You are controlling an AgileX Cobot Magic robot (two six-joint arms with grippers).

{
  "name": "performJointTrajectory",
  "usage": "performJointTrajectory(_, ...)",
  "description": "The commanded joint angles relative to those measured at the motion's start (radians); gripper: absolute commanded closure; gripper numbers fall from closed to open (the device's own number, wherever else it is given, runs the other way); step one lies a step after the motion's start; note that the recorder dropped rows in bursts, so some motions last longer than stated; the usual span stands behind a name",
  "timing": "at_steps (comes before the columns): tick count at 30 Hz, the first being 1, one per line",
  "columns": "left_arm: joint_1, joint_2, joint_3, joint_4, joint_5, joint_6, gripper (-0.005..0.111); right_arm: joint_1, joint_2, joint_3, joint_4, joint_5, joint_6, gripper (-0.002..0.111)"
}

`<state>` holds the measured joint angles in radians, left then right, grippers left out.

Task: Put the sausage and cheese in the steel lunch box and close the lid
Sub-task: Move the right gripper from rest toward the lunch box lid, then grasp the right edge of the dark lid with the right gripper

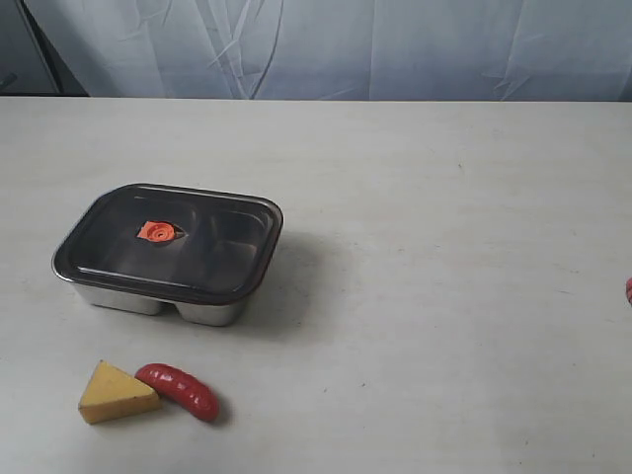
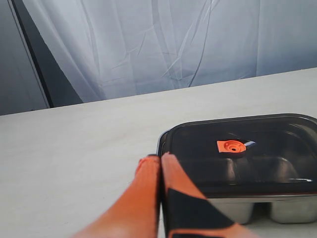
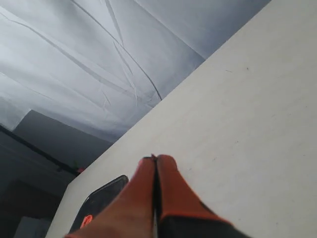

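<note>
The steel lunch box [image 1: 158, 301] stands at the left of the table with the dark lid [image 1: 188, 242] resting on it, orange valve up. In front of it lie the yellow cheese [image 1: 114, 393] wedge and the red sausage [image 1: 180, 389], touching each other. My left gripper [image 2: 159, 157] is shut and empty, its orange fingers held well above the table, short of the box [image 2: 277, 210]. My right gripper [image 3: 155, 158] is shut with nothing in it, held above bare table; a corner of the lid [image 3: 99, 201] shows far behind it. Only a red speck of the right gripper [image 1: 628, 289] shows in the exterior view.
The white table [image 1: 444, 296] stretches bare to the right of the box. A pale cloth backdrop [image 1: 346, 44] hangs behind the far edge.
</note>
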<state>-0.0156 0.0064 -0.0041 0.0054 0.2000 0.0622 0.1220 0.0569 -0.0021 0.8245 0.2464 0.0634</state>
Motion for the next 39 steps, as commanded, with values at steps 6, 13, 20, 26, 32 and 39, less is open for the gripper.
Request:
performJointTrajectory(6,-0.006,-0.006,0.004,0.001,-0.014,-0.001,0.107,-0.002,-0.005,0.002,0.102,-0.052,-0.002,0.109)
performJointTrajectory(13,-0.006,-0.006,0.004,0.001,-0.014,-0.001,0.107,-0.002,-0.005,0.002,0.178,0.006,-0.005,0.109)
performJointTrajectory(20,-0.006,-0.006,0.004,0.001,-0.014,-0.001,0.107,-0.002,0.059,-0.101,0.168,0.039,-0.029,0.109)
performJointTrajectory(26,-0.006,-0.006,0.004,0.001,-0.014,-0.001,0.107,-0.002,0.274,-0.362,0.168,0.171,-0.248,0.109)
performJointTrajectory(32,-0.006,-0.006,0.004,0.001,-0.014,-0.001,0.107,-0.002,0.666,-0.753,-0.056,0.427,-0.295,0.109)
performJointTrajectory(39,-0.006,-0.006,0.004,0.001,-0.014,-0.001,0.107,-0.004,1.154,-1.033,-0.025,0.715,-0.490,0.109)
